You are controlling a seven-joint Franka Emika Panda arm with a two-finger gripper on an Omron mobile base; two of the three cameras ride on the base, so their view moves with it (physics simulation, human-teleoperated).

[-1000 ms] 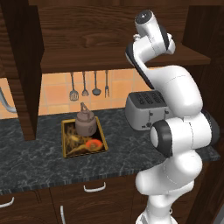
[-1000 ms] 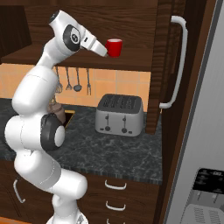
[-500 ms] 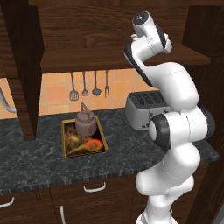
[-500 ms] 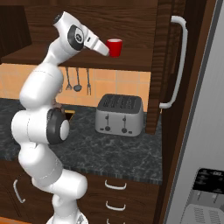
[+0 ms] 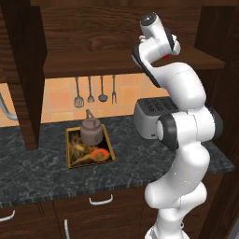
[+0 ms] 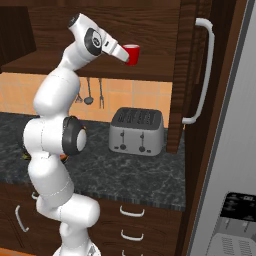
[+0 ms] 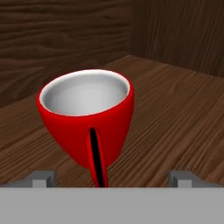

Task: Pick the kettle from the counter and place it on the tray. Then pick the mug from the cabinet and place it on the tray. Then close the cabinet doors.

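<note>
Kitchen w/ dark marbled counter (image 5: 42,172): kettle (image 5: 90,130) already sits on tray (image 5: 106,140), far below the claw (image 7: 113,178), which is wide open, holding nothing, w/ red mug (image 7: 87,116) just ahead on cabinet (image 7: 175,127) shelf; mug move + cabinet doors (image 6: 187,75) closing left.

One mug (image 7: 87,118), one kettle (image 5: 90,130), one tray (image 5: 70,161), one toaster (image 6: 137,131) — and four hanging utensils (image 5: 95,90), it seems, though they're small.
</note>
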